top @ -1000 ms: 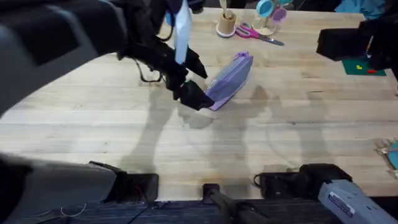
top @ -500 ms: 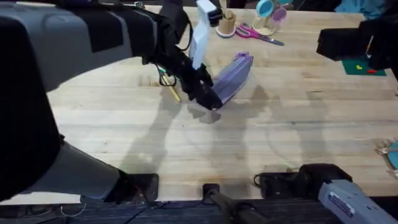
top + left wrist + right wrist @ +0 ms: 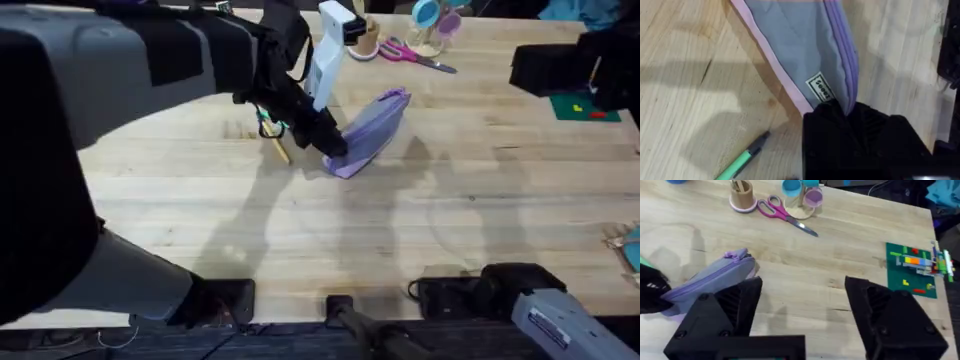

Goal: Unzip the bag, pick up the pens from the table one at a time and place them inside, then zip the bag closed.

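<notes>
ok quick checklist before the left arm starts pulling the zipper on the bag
1. Left gripper on the bag's near end: ok, the left wrist view shows its black fingers closed on the bag by the label.
2. Grip is on the zipper pull itself: cannot tell, the fingers cover it.
3. Bag still zipped: ok, the right wrist view shows the zipper closed.
4. Far end of bag held: not ok, right gripper is open and off the bag.
5. Pens clear of the bag: ok, the green pen and yellow pen lie on the table beside it.
</notes>
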### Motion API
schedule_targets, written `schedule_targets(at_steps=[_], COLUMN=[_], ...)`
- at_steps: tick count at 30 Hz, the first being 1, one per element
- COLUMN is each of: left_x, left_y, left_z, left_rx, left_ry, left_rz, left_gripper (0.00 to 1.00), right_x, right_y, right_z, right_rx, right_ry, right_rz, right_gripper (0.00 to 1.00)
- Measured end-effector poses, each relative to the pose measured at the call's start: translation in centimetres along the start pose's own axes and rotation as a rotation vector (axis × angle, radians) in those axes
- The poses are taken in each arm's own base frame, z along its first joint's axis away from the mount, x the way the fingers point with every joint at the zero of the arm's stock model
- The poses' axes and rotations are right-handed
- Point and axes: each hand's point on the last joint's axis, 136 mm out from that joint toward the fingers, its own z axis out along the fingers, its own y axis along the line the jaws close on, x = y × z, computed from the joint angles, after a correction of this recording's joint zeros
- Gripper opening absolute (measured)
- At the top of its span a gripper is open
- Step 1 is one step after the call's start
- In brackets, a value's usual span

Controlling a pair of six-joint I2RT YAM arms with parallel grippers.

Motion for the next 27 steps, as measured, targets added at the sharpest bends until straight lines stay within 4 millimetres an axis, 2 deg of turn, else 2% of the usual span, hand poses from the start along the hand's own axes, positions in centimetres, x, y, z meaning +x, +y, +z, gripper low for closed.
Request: schedule_targets(at_steps=[4,9,16,23,27], left_x=[0.0,0.0,0.0,0.0,-0.1], left_y=[0.0,0.0,0.0,0.0,0.1], left_z=[0.0,0.0,0.0,0.0,0.0], left_rx=[0.0,-0.001,-0.001,-0.002,-0.004], left_ry=[0.0,0.001,0.001,0.001,-0.002], left_rz=[-0.003,-0.002,-0.003,-0.002,0.0], left_gripper=[0.045,0.045,0.044,0.044,0.044], right_x=[-0.2,-0.5,0.5,-1.7,-2.4], right_y=[0.8,3.2,5.5,6.0,7.3], right_z=[0.0,0.3,2.4,4.1,5.1], right_rx=[-0.046,-0.188,-0.353,-0.425,-0.487], right_ry=[-0.009,-0.018,0.155,0.265,0.331], right_rz=[-0.007,-0.054,-0.048,-0.038,-0.094], right_gripper=[0.996,0.995,0.995,0.995,0.995])
